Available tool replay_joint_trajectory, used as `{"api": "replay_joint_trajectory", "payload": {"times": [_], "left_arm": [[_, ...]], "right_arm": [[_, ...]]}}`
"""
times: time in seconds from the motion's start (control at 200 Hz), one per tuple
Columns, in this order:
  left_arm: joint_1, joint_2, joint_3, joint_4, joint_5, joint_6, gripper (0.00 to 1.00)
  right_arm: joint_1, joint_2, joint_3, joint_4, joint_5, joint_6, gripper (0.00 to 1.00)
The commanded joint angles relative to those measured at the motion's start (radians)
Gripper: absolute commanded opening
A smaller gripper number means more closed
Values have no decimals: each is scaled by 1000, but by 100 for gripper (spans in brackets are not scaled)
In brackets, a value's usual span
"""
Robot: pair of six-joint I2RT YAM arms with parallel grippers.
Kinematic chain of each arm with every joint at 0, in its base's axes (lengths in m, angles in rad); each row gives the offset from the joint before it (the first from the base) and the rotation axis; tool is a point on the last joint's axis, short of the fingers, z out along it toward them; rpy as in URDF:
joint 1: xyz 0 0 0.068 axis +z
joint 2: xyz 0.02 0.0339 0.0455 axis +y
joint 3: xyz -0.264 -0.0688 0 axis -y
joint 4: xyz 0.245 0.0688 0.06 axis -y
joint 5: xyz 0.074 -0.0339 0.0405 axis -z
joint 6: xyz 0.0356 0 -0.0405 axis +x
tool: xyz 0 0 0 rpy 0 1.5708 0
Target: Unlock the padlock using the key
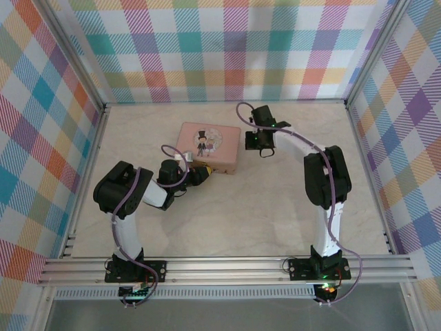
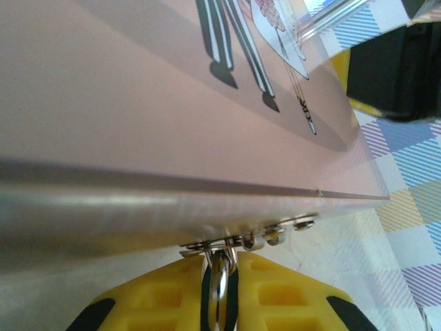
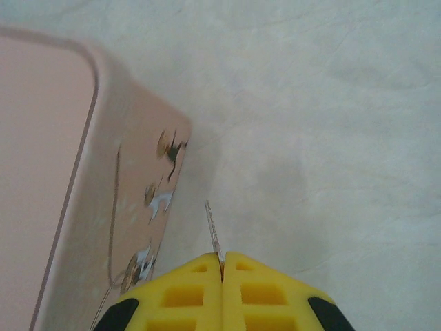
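My left gripper [image 2: 219, 269] presses against the front edge of the pink tin [image 2: 172, 103]. It is shut on a small silver metal piece, the padlock [image 2: 219, 288], which hangs from the tin's silver latch [image 2: 255, 240]. The lock's body is hidden between the yellow fingers [image 2: 293, 293]. From above, the left gripper [image 1: 204, 173] sits at the tin's [image 1: 209, 146] near edge. My right gripper [image 3: 222, 265] is shut on the key [image 3: 214, 231]. The thin toothed blade sticks out ahead, just right of the tin's side [image 3: 148, 207]. In the top view the right gripper [image 1: 262, 145] hovers off the tin's right end.
The tin lies mid-table on the pale marbled tabletop [image 1: 275, 207]. Checkered walls [image 1: 227, 48] close in the back and both sides. Open tabletop lies in front of the tin and to the right of the key [image 3: 331, 138].
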Motion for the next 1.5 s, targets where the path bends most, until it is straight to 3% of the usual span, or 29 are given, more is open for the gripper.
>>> {"api": "replay_joint_trajectory", "payload": {"times": [0.0,0.32,0.934,1.174,1.494], "left_arm": [[-26,-16,2,-131,45,25,16],[-53,-14,8,-153,41,30,21],[-53,1,40,-178,39,31,18],[-47,-8,52,-156,30,-2,17],[-44,-44,122,-261,92,-110,13]], "right_arm": [[-5,46,81,-12,4,-17,0],[0,198,327,-73,-90,-42,0],[12,341,531,-113,-334,-190,0],[8,285,449,-102,-281,-196,0],[-50,56,140,12,-243,-134,0]]}}
